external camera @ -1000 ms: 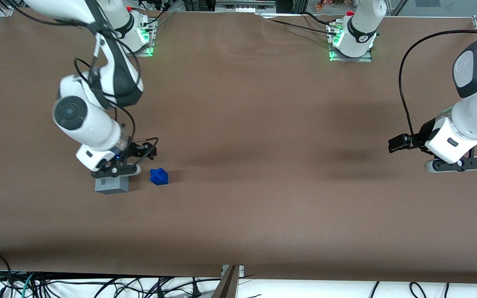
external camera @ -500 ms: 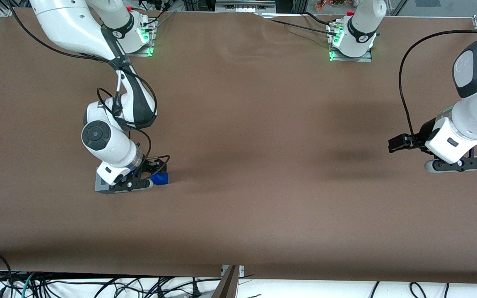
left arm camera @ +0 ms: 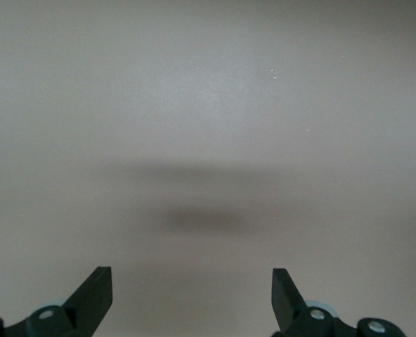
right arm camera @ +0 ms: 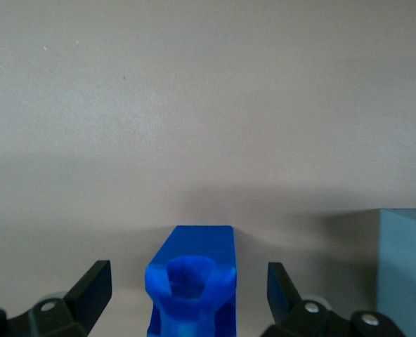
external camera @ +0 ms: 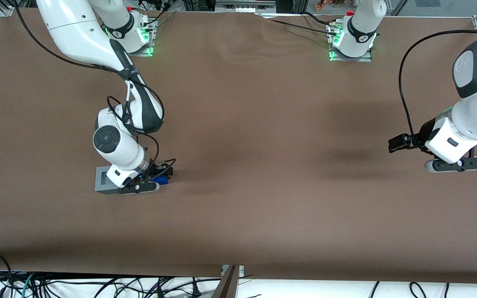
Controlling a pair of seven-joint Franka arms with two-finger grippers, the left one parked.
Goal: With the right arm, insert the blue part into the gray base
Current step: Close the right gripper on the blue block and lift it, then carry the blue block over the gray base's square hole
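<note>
Blue plastic sits squarely between your fingers: in the right wrist view the blue part [right arm camera: 191, 281] lies on the brown table [external camera: 263, 165], with one finger [right arm camera: 88, 291] and the other well clear of it on either side. So your gripper [external camera: 154, 181] is spread wide and holds nothing yet; it hangs low over the part, just beside the gray base [external camera: 104, 182].

Before you close, come down a little more so the pads meet the flat flanks of the part, not the rounded knob on its upper end; a pinch on the knob would likely twist it. Keep the part centred in the gap, since an uneven close will probably shove it sideways on the table. The base stands close by, its edge showing in the wrist view [right arm camera: 405, 270], so watch that the nearer finger does not catch it. Close gently, then lift straight up before moving over the square recess.
</note>
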